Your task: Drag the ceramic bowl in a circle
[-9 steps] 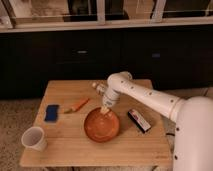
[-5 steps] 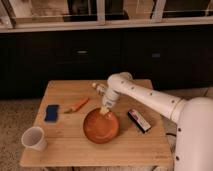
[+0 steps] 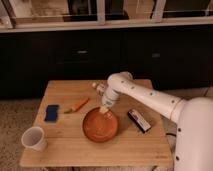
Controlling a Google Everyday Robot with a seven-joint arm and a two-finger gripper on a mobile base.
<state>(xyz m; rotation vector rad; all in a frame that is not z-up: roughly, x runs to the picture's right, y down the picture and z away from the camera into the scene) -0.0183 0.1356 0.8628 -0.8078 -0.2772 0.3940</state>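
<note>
The ceramic bowl (image 3: pixel 100 126) is a wide, shallow, orange-brown dish resting near the middle of the wooden table (image 3: pixel 95 150). My white arm reaches in from the right and bends down over the bowl's far rim. My gripper (image 3: pixel 105 108) points down at the bowl's far edge, touching or just above the rim.
A carrot (image 3: pixel 78 105) lies left of the bowl's far side. A blue sponge (image 3: pixel 51 113) lies further left. A white cup (image 3: pixel 34 138) stands at the front left corner. A dark packet (image 3: pixel 138 120) lies right of the bowl. Dark cabinets stand behind.
My gripper has closed; the bowl and the other things have stayed put.
</note>
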